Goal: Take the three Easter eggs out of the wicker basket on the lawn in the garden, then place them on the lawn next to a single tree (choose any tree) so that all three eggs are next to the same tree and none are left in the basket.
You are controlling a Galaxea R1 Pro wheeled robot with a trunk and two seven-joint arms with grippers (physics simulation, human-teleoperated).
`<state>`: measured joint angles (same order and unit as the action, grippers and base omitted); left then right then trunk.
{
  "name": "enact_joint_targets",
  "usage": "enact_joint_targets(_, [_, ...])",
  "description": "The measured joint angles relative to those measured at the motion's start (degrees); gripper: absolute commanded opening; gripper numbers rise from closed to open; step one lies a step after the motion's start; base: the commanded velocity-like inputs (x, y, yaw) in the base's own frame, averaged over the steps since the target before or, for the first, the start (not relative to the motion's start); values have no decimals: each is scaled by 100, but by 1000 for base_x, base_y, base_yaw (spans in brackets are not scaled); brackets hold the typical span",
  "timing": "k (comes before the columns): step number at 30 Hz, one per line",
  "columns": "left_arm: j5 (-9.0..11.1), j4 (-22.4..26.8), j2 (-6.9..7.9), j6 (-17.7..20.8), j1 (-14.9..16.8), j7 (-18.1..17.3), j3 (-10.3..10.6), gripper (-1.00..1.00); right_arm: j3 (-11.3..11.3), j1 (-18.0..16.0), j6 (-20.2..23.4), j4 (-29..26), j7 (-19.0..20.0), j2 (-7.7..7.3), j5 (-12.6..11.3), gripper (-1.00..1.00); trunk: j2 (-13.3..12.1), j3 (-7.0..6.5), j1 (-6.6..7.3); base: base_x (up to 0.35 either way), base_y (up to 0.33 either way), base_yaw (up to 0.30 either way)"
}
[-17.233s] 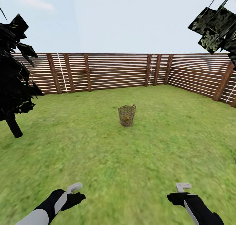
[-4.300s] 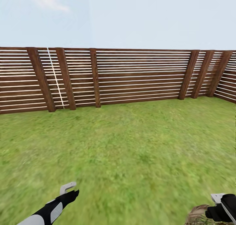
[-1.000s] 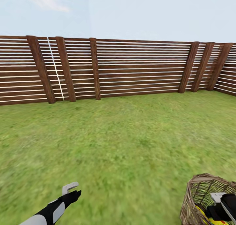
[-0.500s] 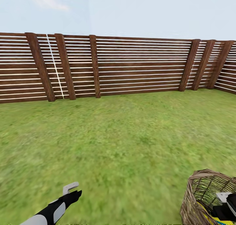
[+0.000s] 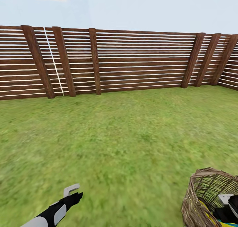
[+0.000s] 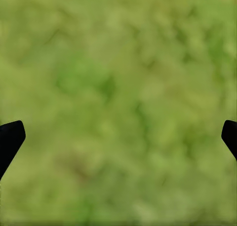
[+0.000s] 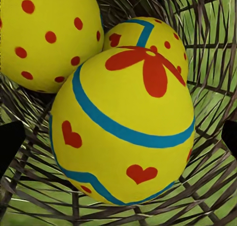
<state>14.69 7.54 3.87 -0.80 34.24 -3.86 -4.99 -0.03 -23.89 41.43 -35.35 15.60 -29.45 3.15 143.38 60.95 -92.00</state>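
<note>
The wicker basket (image 5: pixel 198 200) stands on the lawn (image 5: pixel 125 137) at the lower right of the head view. My right gripper (image 5: pixel 227 204) reaches down into it. In the right wrist view three yellow Easter eggs lie together on the woven bottom: a large near one with blue bands, red hearts and a red flower (image 7: pixel 123 132), a red-dotted one (image 7: pixel 44 33), and one behind (image 7: pixel 143 33). The right gripper (image 7: pixel 118 139) is open, its fingertips (image 7: pixel 10 142) wide apart to either side of the near egg. My left gripper (image 5: pixel 73 191) hangs open over bare grass (image 6: pixel 118 87). No tree is in view.
A brown slatted wooden fence (image 5: pixel 132 61) with thick posts closes off the far side of the lawn and turns a corner at the right. Open grass lies between me and the fence.
The head view has tilted down a little, so the fence sits higher in the picture and more of the basket's rim shows. Both arms keep their places.
</note>
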Motion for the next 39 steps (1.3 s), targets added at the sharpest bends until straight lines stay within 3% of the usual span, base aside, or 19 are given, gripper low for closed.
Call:
enact_joint_targets(26, [0,0,-1,1,1,1,0,100,3,0,0,0,7,-5,-5,100,35,576,-67,0,0,0])
enact_joint_targets(33, [0,-8,-3,0,1,1,0,100,-8,0,0,0,13,-27,-5,100,35,577,-67,0,0,0])
enact_joint_targets(39, [0,-9,-3,0,1,1,0,100,-266,-1,-2,0,12,-21,0,100,35,577,-67,0,0,0])
